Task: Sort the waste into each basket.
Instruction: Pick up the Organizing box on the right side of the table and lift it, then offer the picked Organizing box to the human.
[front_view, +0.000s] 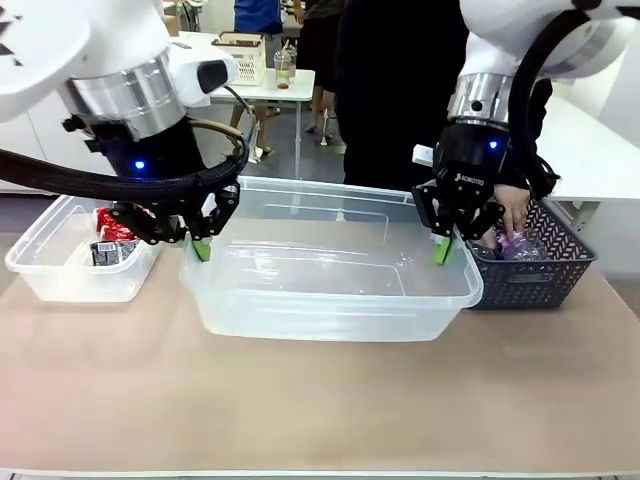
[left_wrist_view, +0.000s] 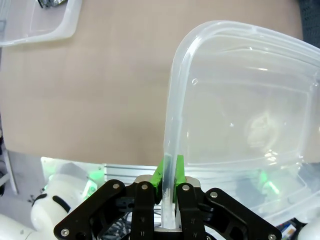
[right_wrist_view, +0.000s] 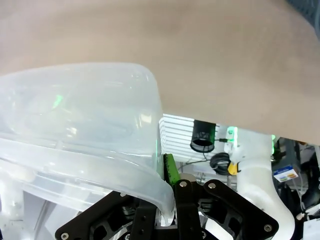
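Clear plastic forms the large tub (front_view: 330, 300), our reference. We clamp its left rim in the left gripper (front_view: 202, 248) and its right rim in the right gripper (front_view: 441, 250), pads pinched on the wall. Left of it, a smaller tub (front_view: 50, 272) holds red-black packets (front_view: 112, 240). Right of it, a person's hand (front_view: 512, 215) is in a grey lattice basket (front_view: 550, 280).

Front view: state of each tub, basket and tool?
large clear tub: upright, gripped at both ends, looks empty
left tool: shut on the tub's left rim
right tool: shut on its right rim
small clear tub: upright, holds red-black packets
dark grey basket: upright, person's hand reaching in
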